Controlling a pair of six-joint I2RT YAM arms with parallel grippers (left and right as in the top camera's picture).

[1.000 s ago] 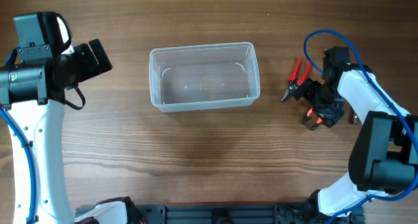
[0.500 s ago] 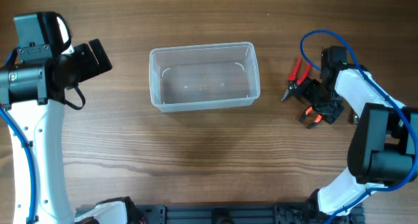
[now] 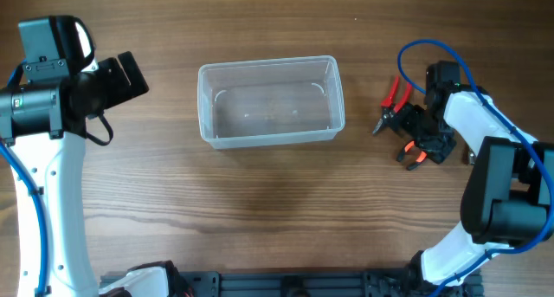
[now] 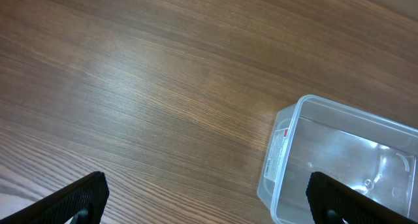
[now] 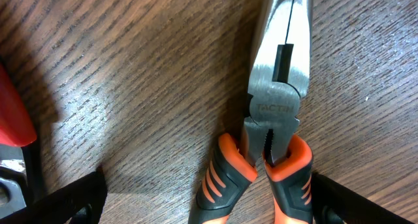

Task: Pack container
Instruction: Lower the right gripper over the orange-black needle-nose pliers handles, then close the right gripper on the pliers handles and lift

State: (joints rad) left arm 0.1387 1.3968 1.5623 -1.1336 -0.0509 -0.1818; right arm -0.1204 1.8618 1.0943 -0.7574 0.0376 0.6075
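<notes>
Wood-grain table [image 3: 260, 228] fills every view. Low over it, the right gripper [image 5: 209, 204] stands wide, its fingers [image 5: 65, 198] either side of the orange-handled pliers [image 5: 274, 106], which lie flat on the wood. A red-handled tool [image 3: 396, 93] lies just beyond, on the far side. The container [image 3: 268, 65] sits mid-table, well to the left of both tools. At the far left, the left gripper [image 4: 209, 204] hangs equally wide, apart from the container.

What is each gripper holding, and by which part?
Nothing held. The right gripper is open astride the orange-handled pliers at their handles; the left gripper is open, empty.
</notes>
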